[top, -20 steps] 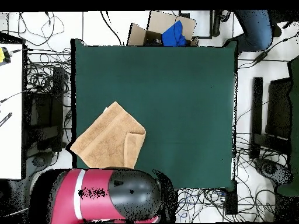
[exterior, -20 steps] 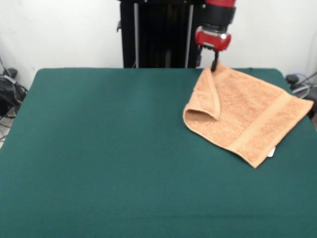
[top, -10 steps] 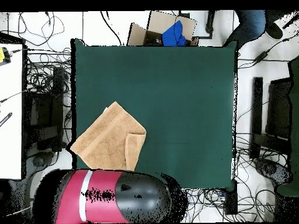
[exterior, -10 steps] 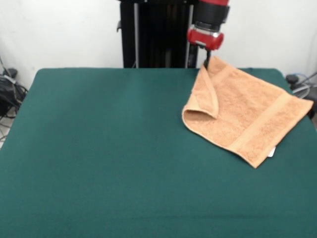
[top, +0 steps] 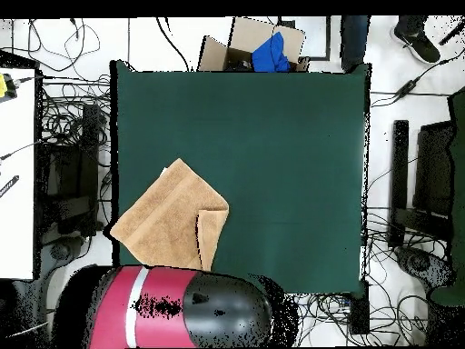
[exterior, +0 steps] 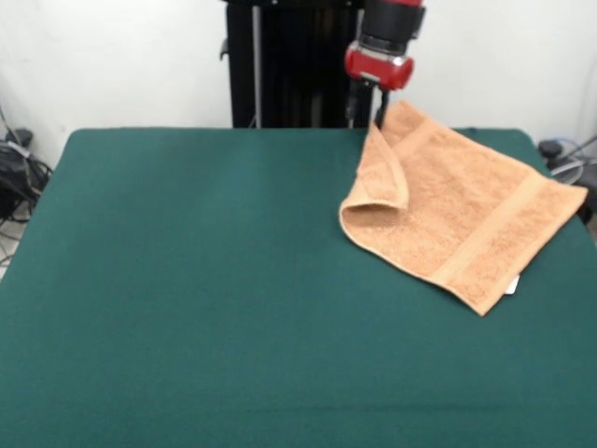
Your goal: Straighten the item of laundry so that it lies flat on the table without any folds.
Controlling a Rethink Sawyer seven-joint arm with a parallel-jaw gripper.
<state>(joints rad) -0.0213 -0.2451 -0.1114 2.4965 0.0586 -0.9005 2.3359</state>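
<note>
The peach-orange towel (exterior: 457,210) is spread at the table's (exterior: 187,280) right far corner in the front view, its left flap folded over. The gripper (exterior: 379,110) is closed on the towel's far corner — lifted slightly. Overhead, a cardboard box (top: 250,45) and cables (top: 64,136) are seen around the table; the arm (top: 182,309) hides the towel's nearest corner.

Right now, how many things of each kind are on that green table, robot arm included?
Towels: 1, the peach-orange towel, partly folded over along one side.
Robot arms: 1, its gripper at the towel's far corner.
Tables: 1, the green table.
Total: 3
</note>
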